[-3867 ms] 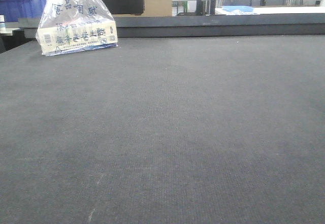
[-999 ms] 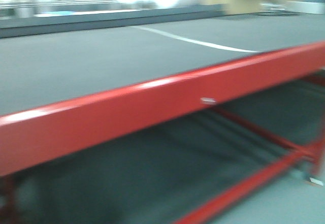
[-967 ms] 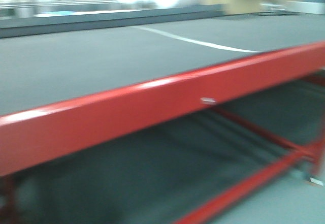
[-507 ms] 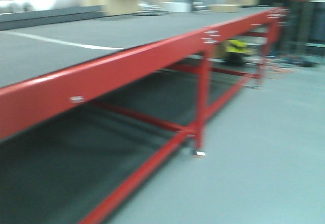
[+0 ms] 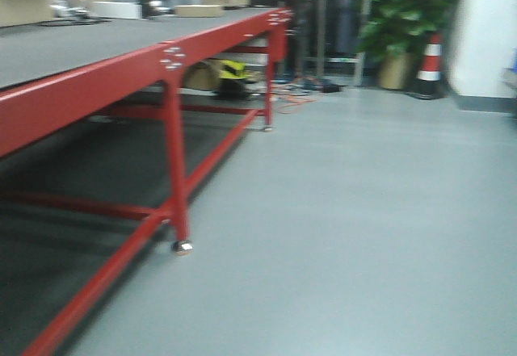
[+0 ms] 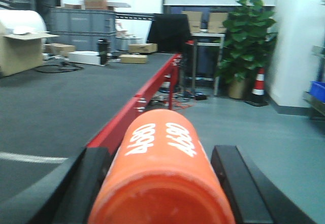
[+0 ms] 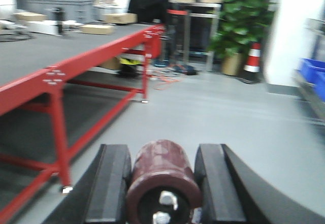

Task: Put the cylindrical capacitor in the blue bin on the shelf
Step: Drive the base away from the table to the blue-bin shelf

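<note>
The right gripper (image 7: pixel 162 155) is clamped on the capacitor (image 7: pixel 161 183), a dark maroon cylinder lying between the two black fingers (image 7: pixel 112 183), its screw terminals facing the wrist camera. The left gripper (image 6: pixel 161 153) grips an orange cylinder (image 6: pixel 162 188) printed with white characters in the same way. Both arms point along a red table (image 5: pixel 97 90) over grey floor (image 5: pixel 363 211), towards a plant (image 5: pixel 408 5) and a cone (image 5: pixel 432 61). A blurred blue bin (image 7: pixel 311 70) sits far right, well apart from the capacitor.
</note>
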Motion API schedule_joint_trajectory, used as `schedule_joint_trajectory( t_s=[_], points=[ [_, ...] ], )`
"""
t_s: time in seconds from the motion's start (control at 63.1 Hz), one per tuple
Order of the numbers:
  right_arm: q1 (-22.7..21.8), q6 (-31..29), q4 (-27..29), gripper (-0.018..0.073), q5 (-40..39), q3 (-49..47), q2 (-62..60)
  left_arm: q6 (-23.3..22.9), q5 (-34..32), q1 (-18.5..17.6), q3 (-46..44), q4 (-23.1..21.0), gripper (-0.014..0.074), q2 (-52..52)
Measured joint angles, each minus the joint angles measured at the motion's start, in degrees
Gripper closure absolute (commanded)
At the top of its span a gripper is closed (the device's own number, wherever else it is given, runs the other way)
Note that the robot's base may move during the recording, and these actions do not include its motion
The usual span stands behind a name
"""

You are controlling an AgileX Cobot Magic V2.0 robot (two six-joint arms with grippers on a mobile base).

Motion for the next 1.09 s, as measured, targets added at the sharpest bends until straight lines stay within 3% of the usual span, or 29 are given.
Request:
schedule_joint_trajectory(
  t_s=[1.094],
  points=[
    [0.0,0.0,0.0,0.0721,-0.1,0.0,-0.5,0.0,0.0,0.0,0.0,0.0,0.0708,0.0]
  ],
)
